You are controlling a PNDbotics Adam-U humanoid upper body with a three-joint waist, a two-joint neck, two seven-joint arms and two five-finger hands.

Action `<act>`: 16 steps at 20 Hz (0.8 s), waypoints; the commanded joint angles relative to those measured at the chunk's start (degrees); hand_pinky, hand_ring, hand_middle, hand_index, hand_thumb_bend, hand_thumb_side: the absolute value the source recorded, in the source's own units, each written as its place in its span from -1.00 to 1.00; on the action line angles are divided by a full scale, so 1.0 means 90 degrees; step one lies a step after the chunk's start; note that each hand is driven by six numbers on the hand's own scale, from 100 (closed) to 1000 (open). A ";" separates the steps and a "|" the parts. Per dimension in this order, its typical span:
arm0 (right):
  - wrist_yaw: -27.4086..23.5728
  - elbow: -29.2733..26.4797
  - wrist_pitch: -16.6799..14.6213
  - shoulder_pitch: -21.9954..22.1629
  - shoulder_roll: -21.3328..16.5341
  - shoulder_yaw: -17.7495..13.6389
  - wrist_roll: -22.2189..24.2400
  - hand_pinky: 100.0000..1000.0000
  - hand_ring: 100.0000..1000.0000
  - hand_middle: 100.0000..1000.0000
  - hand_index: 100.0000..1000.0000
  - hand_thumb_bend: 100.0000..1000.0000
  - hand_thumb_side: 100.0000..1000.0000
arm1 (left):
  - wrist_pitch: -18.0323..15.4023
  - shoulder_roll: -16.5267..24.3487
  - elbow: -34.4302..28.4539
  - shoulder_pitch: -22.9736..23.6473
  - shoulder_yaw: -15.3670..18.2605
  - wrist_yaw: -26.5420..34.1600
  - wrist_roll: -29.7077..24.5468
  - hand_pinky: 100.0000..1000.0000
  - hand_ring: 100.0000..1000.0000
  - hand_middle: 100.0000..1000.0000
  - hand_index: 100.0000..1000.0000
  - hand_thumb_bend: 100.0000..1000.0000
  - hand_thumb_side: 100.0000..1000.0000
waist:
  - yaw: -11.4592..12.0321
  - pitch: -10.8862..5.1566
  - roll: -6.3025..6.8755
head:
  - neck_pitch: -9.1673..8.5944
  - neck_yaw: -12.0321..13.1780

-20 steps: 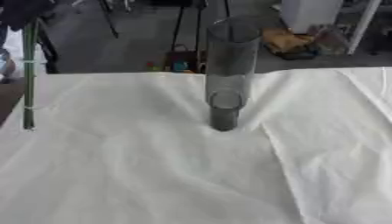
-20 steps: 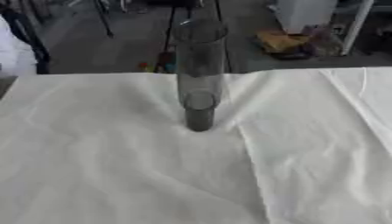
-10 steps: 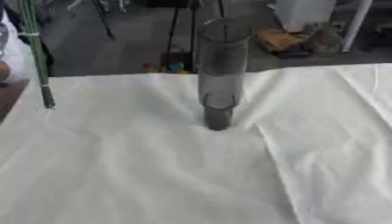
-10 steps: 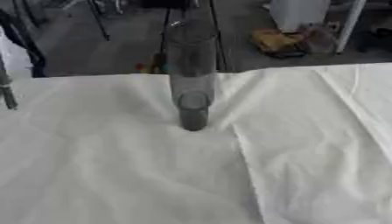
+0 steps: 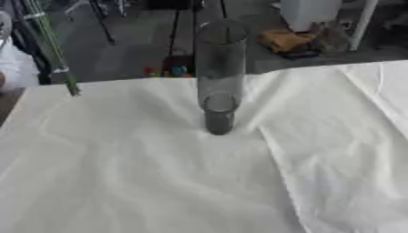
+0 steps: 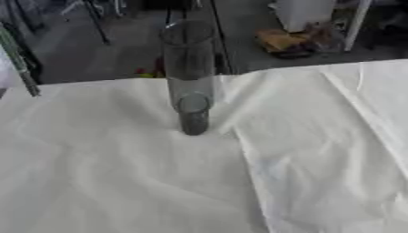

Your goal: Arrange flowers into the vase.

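Judging from what lies before you, the arranging has barely begun: the tall clear vase (image 5: 218, 77) stands upright near the middle of the table, on the white cloth (image 5: 159, 182), and nothing shows inside it, no stem and no bloom. The one piece of flower in sight is a bundle of thin green stems (image 5: 53, 48) hanging at the far left, its lower end hovering just over the cloth's back-left corner and well apart from the vase; its top runs out of the picture, so you cannot see a blossom or what carries it. Neither of your hands shows in either eye view, so whether their fingers are apart, together or clamped on that bundle cannot be told from here. A pale shape sits at the left edge beside the stems, too unclear to name. What is left, then, is nearly everything: you need that bundle brought across to the right until it sits over the vase's open mouth, lowered in cut end first, and let go, and the same for any further flowers, none of which appear on the table.
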 commanded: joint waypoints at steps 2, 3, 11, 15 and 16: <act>-0.0030 -0.0103 -0.0013 -0.0049 -0.0124 -0.0035 0.0004 0.70 0.70 0.48 0.72 -1.00 1.00 | -0.0112 -0.0102 0.0166 -0.0430 0.0107 0.0173 0.0236 -1.00 -1.00 -1.00 -1.00 -1.00 -0.11 | -0.0094 -0.0152 -0.0008 | 0.0056 0.0053; -0.0027 -0.0103 -0.0013 -0.0048 -0.0127 -0.0034 0.0009 0.70 0.70 0.48 0.72 -1.00 1.00 | -0.0149 -0.0161 0.0257 -0.0524 0.0098 0.0208 0.0289 -1.00 -1.00 -1.00 -1.00 -1.00 -0.10 | -0.0107 -0.0151 -0.0006 | 0.0058 0.0053; -0.0050 -0.0103 -0.0024 -0.0038 -0.0144 -0.0020 0.0027 0.70 0.70 0.48 0.71 -1.00 1.00 | -0.0454 -0.0310 0.0455 -0.0831 0.0091 0.0481 0.0578 -1.00 -1.00 -1.00 -1.00 -1.00 -0.10 | -0.0251 -0.0227 0.0053 | 0.0140 0.0200; -0.0065 -0.0103 -0.0036 -0.0049 -0.0160 0.0000 0.0047 0.70 0.70 0.48 0.72 -1.00 1.00 | -0.0597 -0.0357 0.0460 -0.0955 0.0097 0.0540 0.0675 -1.00 -1.00 -1.00 -1.00 -1.00 -0.11 | -0.0346 -0.0218 0.0088 | 0.0127 0.0291; -0.0067 -0.0103 -0.0035 -0.0047 -0.0159 0.0005 0.0056 0.70 0.70 0.48 0.72 -1.00 1.00 | -0.0628 -0.0368 0.0463 -0.0979 0.0094 0.0543 0.0692 -1.00 -1.00 -1.00 -1.00 -1.00 -0.11 | -0.0367 -0.0212 0.0098 | 0.0119 0.0300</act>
